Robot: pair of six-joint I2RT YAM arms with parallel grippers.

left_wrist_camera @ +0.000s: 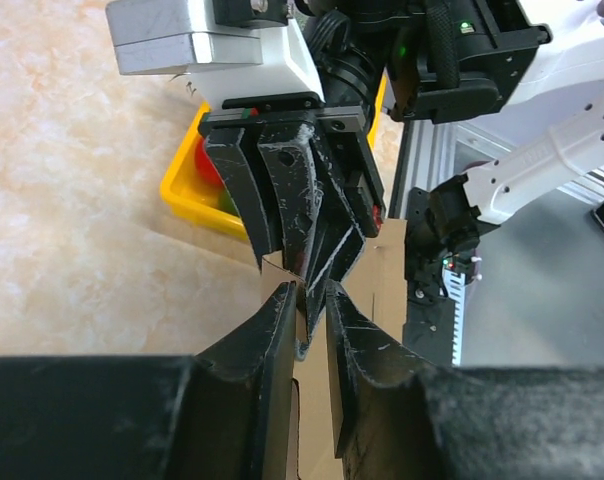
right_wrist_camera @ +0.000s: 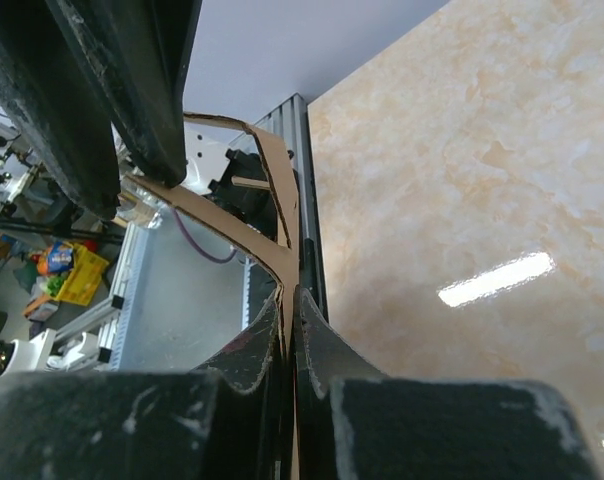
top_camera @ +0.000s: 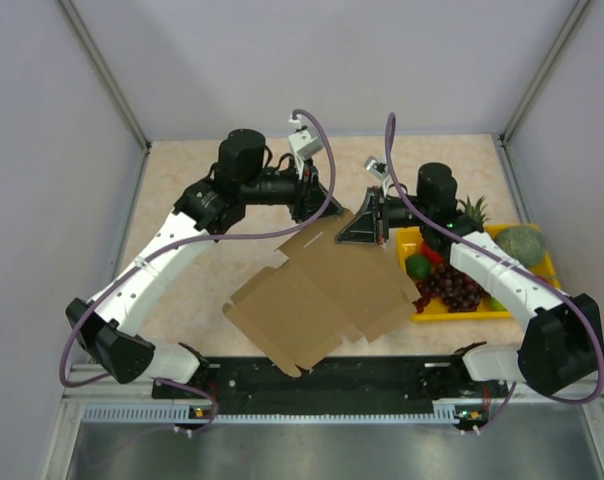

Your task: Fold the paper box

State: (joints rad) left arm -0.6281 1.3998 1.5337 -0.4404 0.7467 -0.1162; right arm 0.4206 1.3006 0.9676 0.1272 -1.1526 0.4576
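**Pinched at the raised far corner**

Found the paper box [top_camera: 322, 295] unfolded: a die-cut sheet held up at a slant above the table [top_camera: 182, 185] between the two arms, just beside a yellow fruit tray [top_camera: 452, 318]. Ran lengthwise on a diagonal, from near left to far right in the top view, with the far corner up at both sets of fingers. Read as plain brown kraft cardboard, matte and smooth, straight-cut, with flaps and tabs around the edges and a small slot near the raised corner. Showed no print, label or writing anywhere. Had the right fingers [right_wrist_camera: 304, 315] clamped tight on a thin cardboard edge, with no gap left between them. Had the left fingers [left_wrist_camera: 290, 305] slightly parted, a strip of cardboard standing in the narrow gap; could not tell whether either one pressed on it. Met almost tip to tip over that same edge, above beige, marble-patterned table.
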